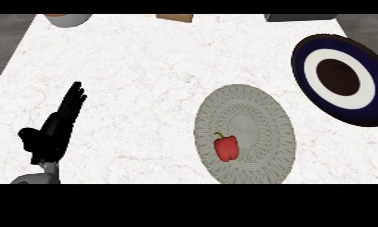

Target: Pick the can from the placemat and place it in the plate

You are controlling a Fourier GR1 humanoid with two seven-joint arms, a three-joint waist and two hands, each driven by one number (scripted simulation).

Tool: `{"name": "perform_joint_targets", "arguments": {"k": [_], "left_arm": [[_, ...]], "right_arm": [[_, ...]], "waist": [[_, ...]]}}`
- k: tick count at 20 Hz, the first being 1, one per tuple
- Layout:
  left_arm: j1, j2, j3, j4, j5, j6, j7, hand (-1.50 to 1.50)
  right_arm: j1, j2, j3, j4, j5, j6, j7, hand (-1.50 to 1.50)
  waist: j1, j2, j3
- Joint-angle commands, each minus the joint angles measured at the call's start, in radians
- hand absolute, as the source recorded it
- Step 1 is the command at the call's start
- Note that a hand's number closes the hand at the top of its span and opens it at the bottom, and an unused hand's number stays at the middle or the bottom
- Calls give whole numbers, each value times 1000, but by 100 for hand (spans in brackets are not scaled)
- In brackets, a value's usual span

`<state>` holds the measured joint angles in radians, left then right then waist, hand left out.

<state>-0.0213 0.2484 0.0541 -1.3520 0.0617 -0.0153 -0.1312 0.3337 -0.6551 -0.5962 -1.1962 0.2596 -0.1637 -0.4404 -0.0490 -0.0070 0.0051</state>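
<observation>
Fingers of my left hand (53, 126) stood straight and close together, resting at the desk's (133, 71) left edge. Well to its right, a red pepper (227, 148) lay on the grey woven placemat (251, 116). Beyond sat the dark-blue-and-white plate (306, 66). No writing was readable.
</observation>
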Motion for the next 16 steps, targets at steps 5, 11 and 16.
{"name": "perform_joint_targets", "arguments": {"k": [5, 11, 16], "left_arm": [[24, 3, -16, -67, -2, -26, 32, 0], [-69, -25, 4, 56, -34, -11, -6, 0], [-43, -48, -20, 7, -63, 5, 20, 0]], "right_arm": [[-41, -81, -245, 224, -165, 16, -311, 150], [-121, -120, -212, 149, -161, 82, -192, 150], [-202, -163, -152, 103, -119, 101, -86, 150]], "waist": [[44, 4, -4], [45, 8, -6], [49, 7, -6]]}}
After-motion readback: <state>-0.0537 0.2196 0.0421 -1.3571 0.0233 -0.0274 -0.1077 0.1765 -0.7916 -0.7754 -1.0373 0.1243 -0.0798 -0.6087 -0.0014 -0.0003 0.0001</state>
